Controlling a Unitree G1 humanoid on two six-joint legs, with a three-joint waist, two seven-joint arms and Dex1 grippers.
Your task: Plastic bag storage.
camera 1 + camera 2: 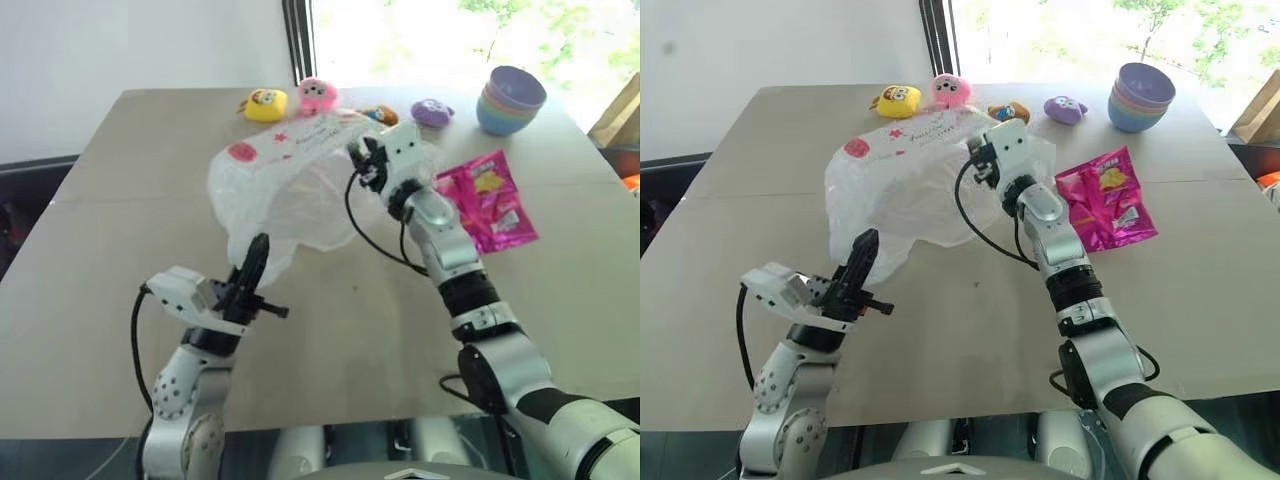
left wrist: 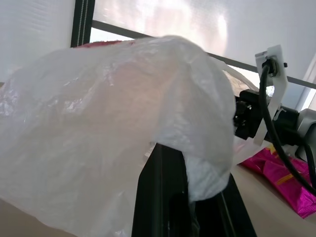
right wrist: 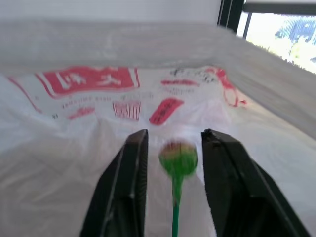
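Observation:
The plastic bag (image 1: 280, 190), whitish and crinkly with red print, stands puffed up on the table's middle. My left gripper (image 1: 257, 255) is shut on its near edge and holds the film up; one black finger is in plain view, the other behind the film. My right gripper (image 1: 365, 160) is at the bag's far right side, pointing into it. Its two fingers stand open (image 3: 173, 136), and a green lollipop (image 3: 178, 159) on a green stick sits blurred in the gap, touching neither one. The bag's printed inner wall (image 3: 94, 81) lies just beyond.
A magenta snack packet (image 1: 490, 200) lies right of the bag. Stacked pastel bowls (image 1: 510, 100) stand at the far right. Small plush toys line the far edge: yellow (image 1: 264, 103), pink (image 1: 317, 95), purple (image 1: 432, 112). Bare tabletop (image 1: 350, 330) lies near me.

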